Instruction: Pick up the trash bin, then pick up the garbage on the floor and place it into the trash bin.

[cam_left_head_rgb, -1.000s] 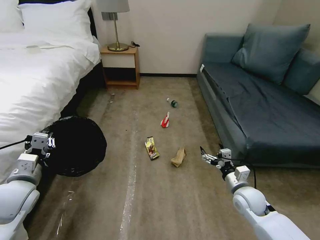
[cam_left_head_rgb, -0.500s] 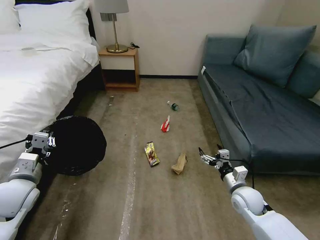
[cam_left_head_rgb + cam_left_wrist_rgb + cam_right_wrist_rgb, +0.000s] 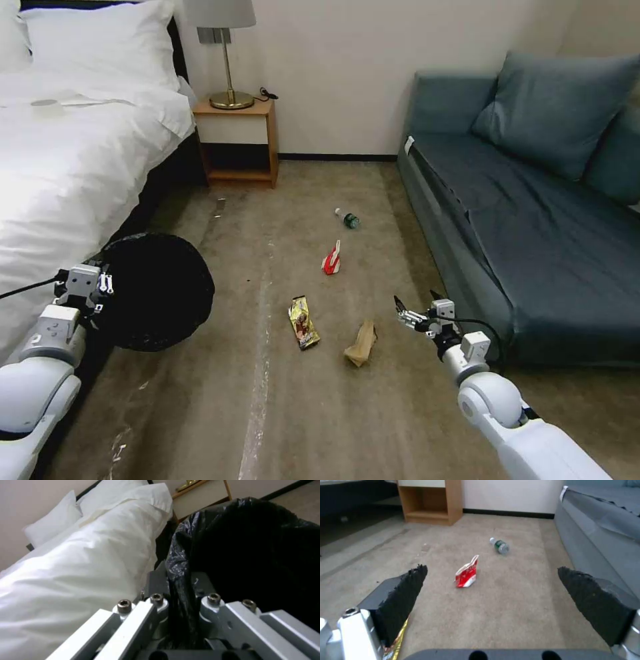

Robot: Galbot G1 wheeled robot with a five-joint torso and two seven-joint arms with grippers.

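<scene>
The trash bin [image 3: 157, 290], covered in its black bag, hangs at the left beside the bed, and my left gripper [image 3: 90, 283] is shut on its bagged rim [image 3: 181, 580]. Garbage lies on the carpet: a yellow wrapper [image 3: 303, 323], a brown paper bag [image 3: 361, 343], a red-and-white packet [image 3: 331, 259] [image 3: 466, 573] and a small bottle [image 3: 347, 218] [image 3: 499, 545]. My right gripper [image 3: 413, 312] [image 3: 491, 600] is open, low over the floor just right of the brown bag, facing the packet and bottle. A yellow wrapper edge [image 3: 397, 640] peeks past one finger.
A white bed [image 3: 67, 173] runs along the left, with a wooden nightstand [image 3: 237, 140] and lamp at the back wall. A grey-blue sofa [image 3: 527, 220] lines the right side, close to my right arm. Open carpet lies between them.
The whole head view has shifted: the litter sits slightly lower and nearer, so the camera has moved forward. Both grippers keep their pose, the left still holding the bin.
</scene>
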